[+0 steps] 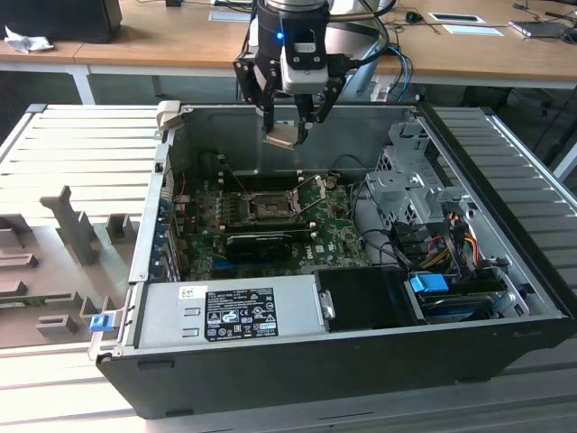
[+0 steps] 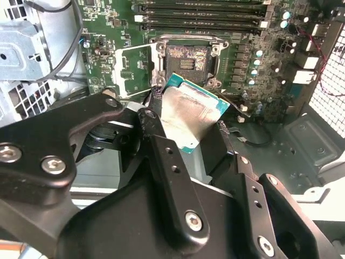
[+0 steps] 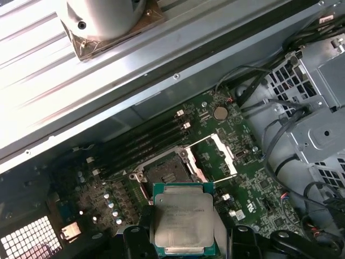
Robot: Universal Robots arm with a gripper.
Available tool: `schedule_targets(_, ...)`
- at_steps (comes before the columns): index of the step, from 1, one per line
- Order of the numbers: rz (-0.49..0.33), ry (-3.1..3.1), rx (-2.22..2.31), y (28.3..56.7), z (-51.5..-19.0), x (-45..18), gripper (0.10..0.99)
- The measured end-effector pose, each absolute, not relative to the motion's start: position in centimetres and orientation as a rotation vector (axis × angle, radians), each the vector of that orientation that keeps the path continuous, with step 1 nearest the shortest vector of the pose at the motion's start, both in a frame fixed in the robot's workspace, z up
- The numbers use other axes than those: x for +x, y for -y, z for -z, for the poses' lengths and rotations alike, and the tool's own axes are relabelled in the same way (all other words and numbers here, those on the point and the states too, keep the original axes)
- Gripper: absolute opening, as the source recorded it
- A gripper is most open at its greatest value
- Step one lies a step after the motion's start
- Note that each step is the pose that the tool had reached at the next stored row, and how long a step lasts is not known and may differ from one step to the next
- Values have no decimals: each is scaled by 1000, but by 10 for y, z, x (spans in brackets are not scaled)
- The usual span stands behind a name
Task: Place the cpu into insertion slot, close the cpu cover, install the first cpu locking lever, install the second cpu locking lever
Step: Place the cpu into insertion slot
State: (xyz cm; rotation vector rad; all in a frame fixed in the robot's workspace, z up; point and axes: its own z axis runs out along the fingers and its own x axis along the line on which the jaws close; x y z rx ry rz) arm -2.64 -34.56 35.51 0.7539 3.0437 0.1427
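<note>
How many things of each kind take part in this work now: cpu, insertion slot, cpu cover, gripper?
cpu: 1
insertion slot: 1
cpu cover: 1
gripper: 1
Total: 4

The wrist [image 1: 302, 54] is showing silver-grey, a blue light [image 1: 280, 37] glowing — the end effector [image 1: 289, 128] is wearing matte black links [image 2: 171, 178] dotted with silver screws [image 2: 194, 220], dark cables [image 1: 377, 43] trailing.

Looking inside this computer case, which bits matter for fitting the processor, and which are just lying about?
For the job: chip, gripped by the end effector; socket, empty; cover, swung open; locking levers, unlatched.
Lying about: power supply; drive cage; memory slots; black card; coloured cables.
</note>
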Motion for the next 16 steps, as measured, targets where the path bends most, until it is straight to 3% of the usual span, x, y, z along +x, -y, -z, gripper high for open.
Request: schedule_targets(16,-142,-2985,941,346,-354,-26,529)
